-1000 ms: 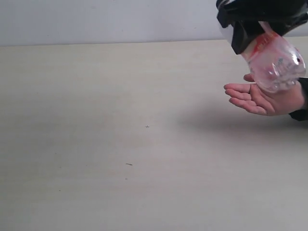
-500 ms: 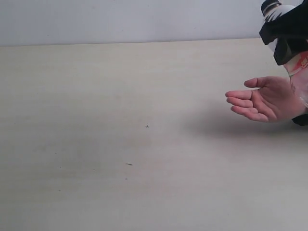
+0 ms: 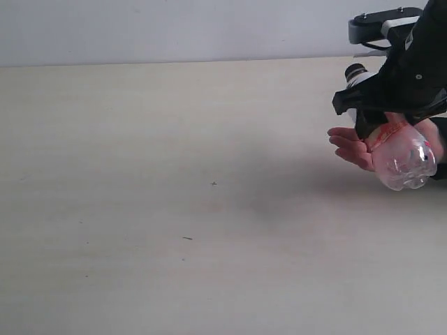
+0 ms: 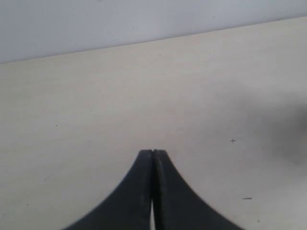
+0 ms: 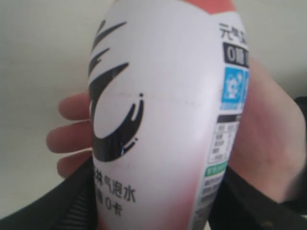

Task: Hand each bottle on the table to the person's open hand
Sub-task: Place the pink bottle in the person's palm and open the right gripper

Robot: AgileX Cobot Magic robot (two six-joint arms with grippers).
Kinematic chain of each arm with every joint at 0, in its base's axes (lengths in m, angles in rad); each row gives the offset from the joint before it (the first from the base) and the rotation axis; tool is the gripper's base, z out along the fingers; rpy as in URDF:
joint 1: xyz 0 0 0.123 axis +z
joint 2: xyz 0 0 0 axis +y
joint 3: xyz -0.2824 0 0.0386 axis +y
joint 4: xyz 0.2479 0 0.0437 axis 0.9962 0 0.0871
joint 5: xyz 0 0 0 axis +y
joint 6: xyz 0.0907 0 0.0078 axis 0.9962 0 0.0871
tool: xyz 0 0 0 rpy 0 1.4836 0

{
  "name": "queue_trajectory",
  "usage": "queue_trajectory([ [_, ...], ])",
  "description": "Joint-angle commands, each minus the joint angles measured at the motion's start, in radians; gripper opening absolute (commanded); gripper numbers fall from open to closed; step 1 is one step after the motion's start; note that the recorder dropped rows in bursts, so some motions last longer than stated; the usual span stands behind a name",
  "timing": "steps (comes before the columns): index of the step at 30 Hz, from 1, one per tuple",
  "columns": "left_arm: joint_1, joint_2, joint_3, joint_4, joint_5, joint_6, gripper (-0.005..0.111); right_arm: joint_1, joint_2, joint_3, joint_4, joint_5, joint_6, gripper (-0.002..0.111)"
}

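Bottles other than one are not seen anywhere on the wide, flat, pale beige tabletop (image 3: 174, 223), where only a few tiny dark specks (image 3: 214, 183) are shown. Within these views nothing is left waiting to be picked up, though the table beyond the frame edges cannot be judged. The black left gripper (image 4: 153, 155) is pressed shut on nothing, above bare table. At the right, the black right gripper (image 3: 377, 118) is clamped round the body of a clear, pink-tinted plastic bottle (image 3: 401, 164) with a white label (image 5: 158, 96) and a black cap (image 3: 355, 72). The bottle is held tilted, base toward the exterior camera, directly over the bare, palm-up open hand (image 3: 347, 145). Whether it is resting on the palm cannot be told. In the right wrist view the hand's fingers (image 5: 72, 139) are seen just behind the label, uncurled and not yet closed on it. The handover is judged nearly done: release by the gripper and the person's grasp are left.
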Motion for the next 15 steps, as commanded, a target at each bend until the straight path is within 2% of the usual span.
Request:
queue_trajectory([
  [1, -0.005, -0.005, 0.005, 0.008, -0.002, 0.0, 0.0, -0.005, 0.046, 0.004, -0.023, -0.046, 0.003, 0.0],
  [5, -0.005, -0.005, 0.005, 0.008, -0.002, 0.0, 0.0, -0.005, 0.067, 0.004, -0.077, -0.051, 0.037, 0.0],
  [8, -0.005, -0.005, 0.005, 0.008, -0.002, 0.0, 0.0, -0.005, 0.07, 0.004, -0.133, -0.058, 0.085, 0.007],
  [11, -0.005, -0.005, 0.005, 0.008, -0.002, 0.0, 0.0, -0.005, 0.07, 0.004, -0.146, -0.058, 0.098, 0.02],
  [15, -0.005, -0.005, 0.005, 0.008, -0.002, 0.0, 0.0, -0.005, 0.07, 0.004, -0.146, -0.064, 0.098, 0.047],
])
